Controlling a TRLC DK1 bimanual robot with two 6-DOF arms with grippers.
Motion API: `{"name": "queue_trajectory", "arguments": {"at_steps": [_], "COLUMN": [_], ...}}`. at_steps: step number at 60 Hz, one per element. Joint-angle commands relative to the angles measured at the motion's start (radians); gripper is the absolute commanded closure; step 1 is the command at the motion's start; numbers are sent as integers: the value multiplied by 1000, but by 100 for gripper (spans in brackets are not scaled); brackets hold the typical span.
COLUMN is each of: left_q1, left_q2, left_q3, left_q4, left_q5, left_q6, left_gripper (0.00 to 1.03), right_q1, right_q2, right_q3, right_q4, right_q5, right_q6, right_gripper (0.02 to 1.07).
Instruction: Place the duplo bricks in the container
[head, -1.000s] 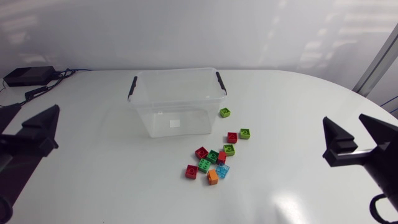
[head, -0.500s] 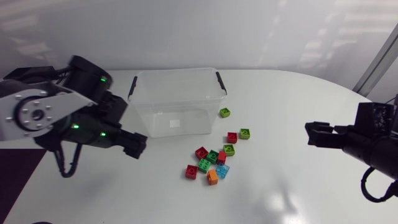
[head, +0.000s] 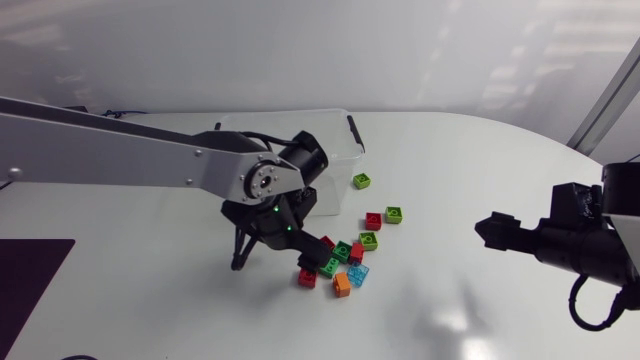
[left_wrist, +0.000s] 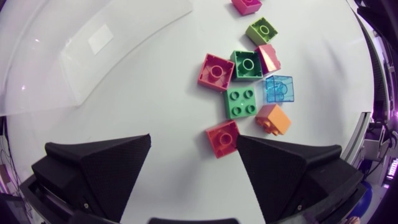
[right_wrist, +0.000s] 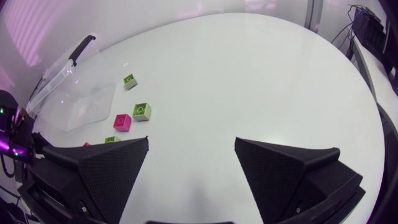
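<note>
Bricks (left_wrist: 241, 102) beneath wide-spread left gripper (left_wrist: 194, 138)

inside left gripper (left_wrist: 193, 140): red brick (left_wrist: 222, 138) beside one finger, rest bare | just ahead: green brick (left_wrist: 242, 102), orange brick (left_wrist: 273, 119) | beyond: container (left_wrist: 93, 56) wall | right gripper (right_wrist: 191, 143): bare table (right_wrist: 249, 74) ahead

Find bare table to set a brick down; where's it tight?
Free: the wide stretch of table between the duplo bricks and the right claw. Tight: between the container and the duplo bricks, where the left claw hangs open around a red brick.
</note>
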Motion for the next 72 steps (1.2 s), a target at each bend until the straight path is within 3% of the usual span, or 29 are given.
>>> {"name": "queue_trajectory", "arguments": {"at_steps": [1, 24, 40, 50, 67, 72], "left_q1": [-17, -37, -65, -14, -12, -20], "left_q2": [61, 143, 141, 164, 103, 77], "left_q3": [32, 71, 69, 80, 35, 31], "left_q4": [10, 1, -1, 25, -13, -41], "left_q5": [3, 75, 114, 161, 160, 161], "left_q6": [-42, -78, -69, -68, -25, 21], "left_gripper": [8, 21, 22, 53, 51, 42], "right_q1": [-34, -43, -42, -40, -40, -37], "right_q2": [13, 76, 65, 37, 34, 34], "right_q3": [-12, -14, -17, -17, -15, -17], "right_q4": [-6, 34, 33, 11, 7, 5], "right_q5": [-30, -51, -53, -53, -53, -53], "right_q6": [28, 25, 16, 16, 5, 5], "right_gripper": [7, 7, 7, 7, 7, 7]}}
